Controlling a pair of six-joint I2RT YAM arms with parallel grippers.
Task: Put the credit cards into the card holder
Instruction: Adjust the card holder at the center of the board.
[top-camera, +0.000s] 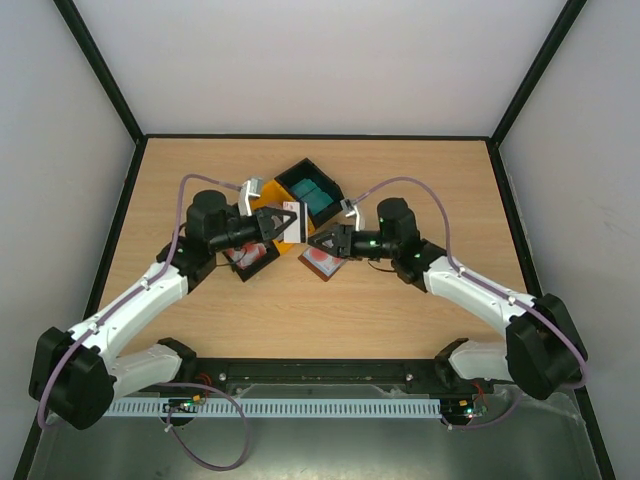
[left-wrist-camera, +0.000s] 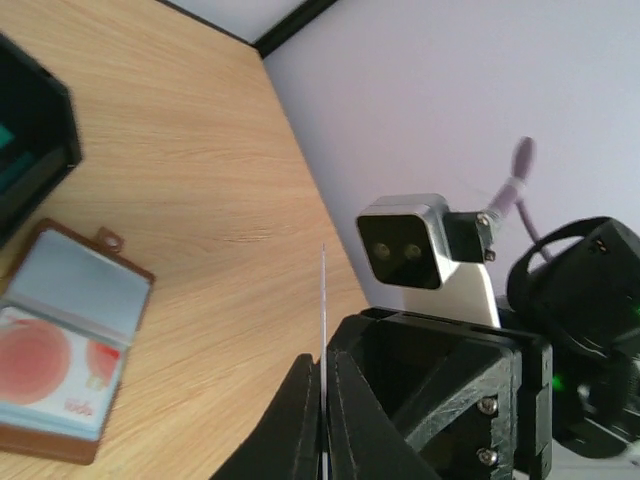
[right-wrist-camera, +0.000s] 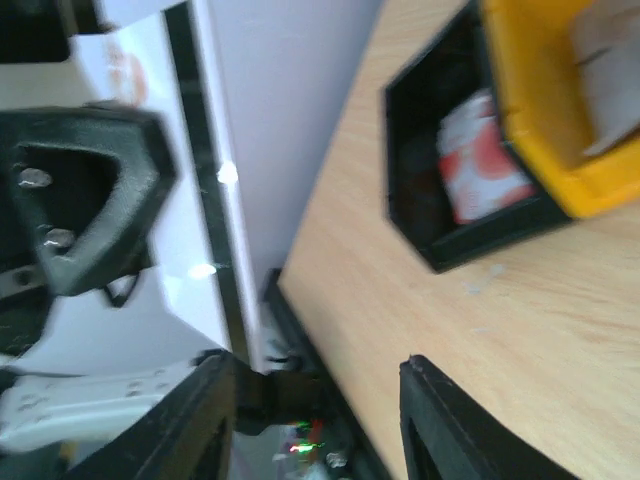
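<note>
Over table (top-camera: 420, 300), tip-to-tip: left gripper (left-wrist-camera: 322, 368) clamps card (left-wrist-camera: 324, 290); right gripper (right-wrist-camera: 315, 385) jaws apart.

Over the bench (top-camera: 430, 190), the left hand (top-camera: 299, 226) pinches a white card (top-camera: 292, 231) just beside the right hand (top-camera: 312, 243). The open card holder (top-camera: 325, 264) lies under the right hand.

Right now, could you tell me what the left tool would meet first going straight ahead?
Probably the right tool and its wrist camera, facing it close by; exact depth is unclear.
</note>
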